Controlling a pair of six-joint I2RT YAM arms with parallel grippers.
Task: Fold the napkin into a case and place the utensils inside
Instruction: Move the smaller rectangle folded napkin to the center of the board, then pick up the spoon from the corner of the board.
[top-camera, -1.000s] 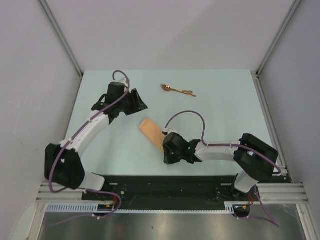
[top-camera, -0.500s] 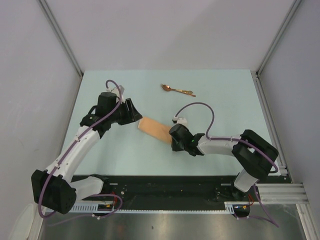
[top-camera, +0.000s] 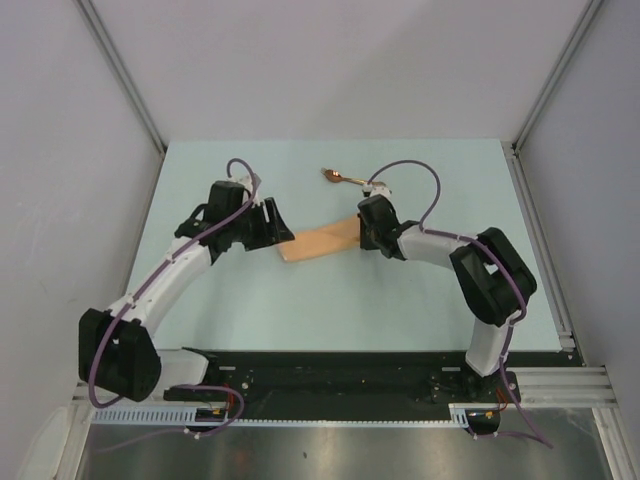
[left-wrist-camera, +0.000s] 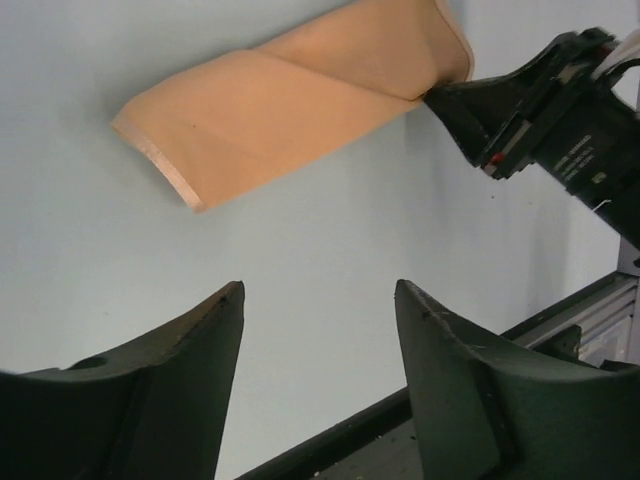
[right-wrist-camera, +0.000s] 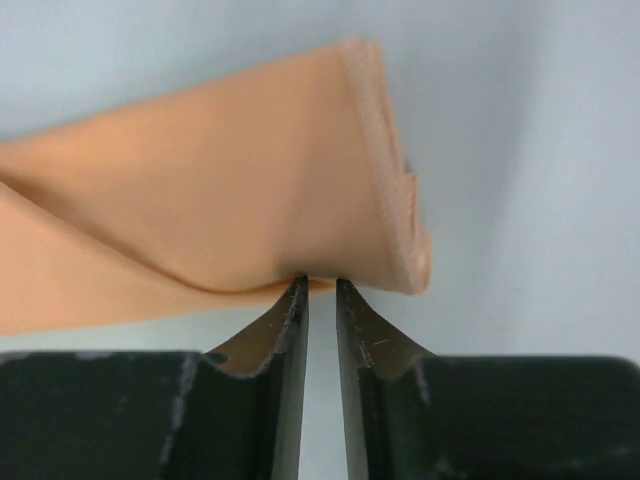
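Observation:
The napkin (top-camera: 318, 243) lies mid-table as a folded peach strip, running left to right with its right end a little farther back. My right gripper (top-camera: 361, 237) is shut on that right end; in the right wrist view its jaws (right-wrist-camera: 320, 283) pinch the edge of the napkin (right-wrist-camera: 220, 220). My left gripper (top-camera: 284, 233) stands open at the strip's left end, not touching it. In the left wrist view the napkin (left-wrist-camera: 300, 100) lies beyond the spread fingers (left-wrist-camera: 318, 290). The copper utensils (top-camera: 345, 178) lie farther back, partly behind the right arm's cable.
The pale green table (top-camera: 250, 300) is bounded by grey walls on three sides. A black rail (top-camera: 330, 375) with the arm bases runs along the near edge. The right arm's purple cable (top-camera: 410, 165) arches over the back right.
My right gripper has swung the napkin's held end from the near side up toward the back right, turning the strip almost level. The left gripper has stayed by the left end and opened wider.

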